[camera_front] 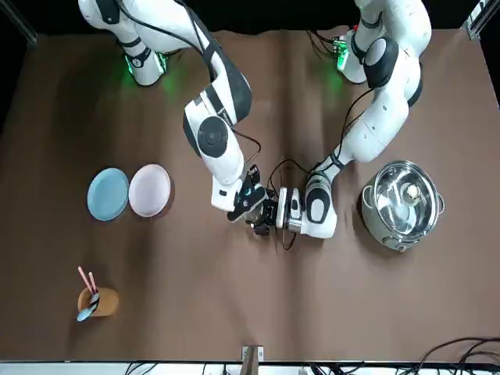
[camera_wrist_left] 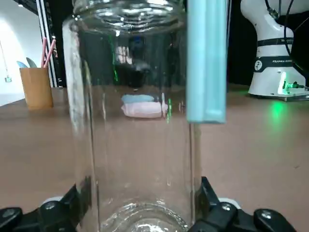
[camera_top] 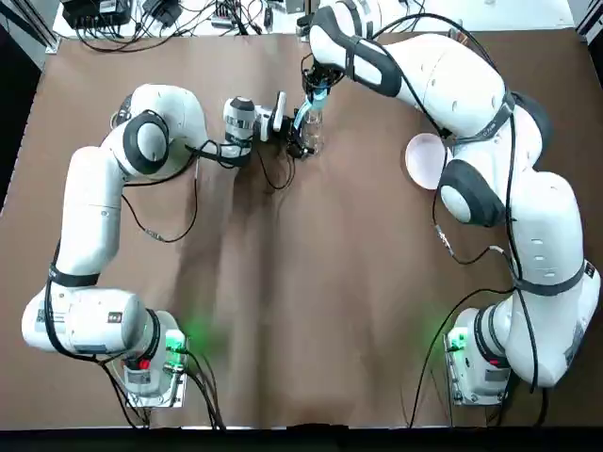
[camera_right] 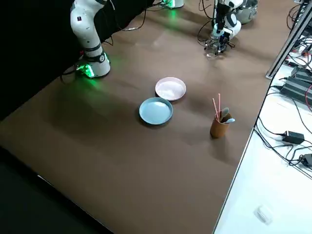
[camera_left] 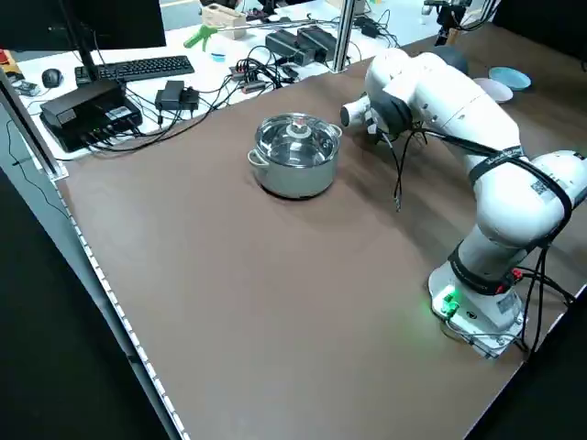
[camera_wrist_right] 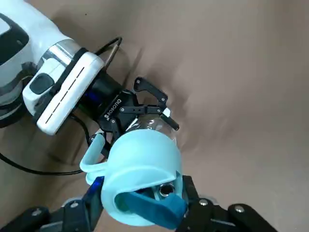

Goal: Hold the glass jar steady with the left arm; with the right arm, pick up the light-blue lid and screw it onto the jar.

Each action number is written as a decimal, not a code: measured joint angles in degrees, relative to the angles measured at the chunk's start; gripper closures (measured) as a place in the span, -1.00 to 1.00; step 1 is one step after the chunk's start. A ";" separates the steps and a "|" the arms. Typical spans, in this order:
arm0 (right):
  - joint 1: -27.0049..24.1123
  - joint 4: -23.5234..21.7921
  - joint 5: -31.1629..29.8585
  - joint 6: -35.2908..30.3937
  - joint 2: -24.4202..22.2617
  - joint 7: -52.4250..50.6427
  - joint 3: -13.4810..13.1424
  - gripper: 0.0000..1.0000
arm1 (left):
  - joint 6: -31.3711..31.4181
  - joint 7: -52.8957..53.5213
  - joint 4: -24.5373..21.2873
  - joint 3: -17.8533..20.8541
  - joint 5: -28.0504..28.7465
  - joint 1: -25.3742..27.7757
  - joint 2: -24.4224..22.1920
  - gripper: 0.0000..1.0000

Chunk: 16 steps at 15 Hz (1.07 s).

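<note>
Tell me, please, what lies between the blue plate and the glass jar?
The pink plate, beside the blue plate, far from the glass jar; front view.

A brown table [camera_left: 229, 302] is filling the room's centre; a keyboard [camera_left: 151, 67] and cables [camera_left: 240, 69] are lying on a white bench [camera_left: 211, 55], upper left.

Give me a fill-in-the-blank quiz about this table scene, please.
The left pincer grips a jar made of ___.
The right pincer holds a lid coloured light ___.
The blue plate and the pink plate sit on the robot's ___ side.
Missing words: glass, blue, right.
</note>
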 joint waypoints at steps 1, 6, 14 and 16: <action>0.03 0.00 -0.01 0.00 0.10 -0.26 0.02 -0.36 | 0.00 0.00 0.00 0.00 0.00 0.00 0.00 -0.85; 0.91 0.02 -0.09 -0.03 1.01 -0.56 0.26 -0.36 | 0.06 0.00 0.00 0.07 0.00 -0.01 0.00 -0.85; 1.32 0.13 -0.36 0.01 1.62 -0.55 0.23 -0.36 | 0.06 -0.05 0.03 0.05 0.00 -0.01 0.00 -0.85; 1.32 0.13 -0.36 0.01 1.62 -0.55 0.23 -0.36 | 0.06 -0.05 0.03 0.05 0.00 -0.01 0.00 -0.85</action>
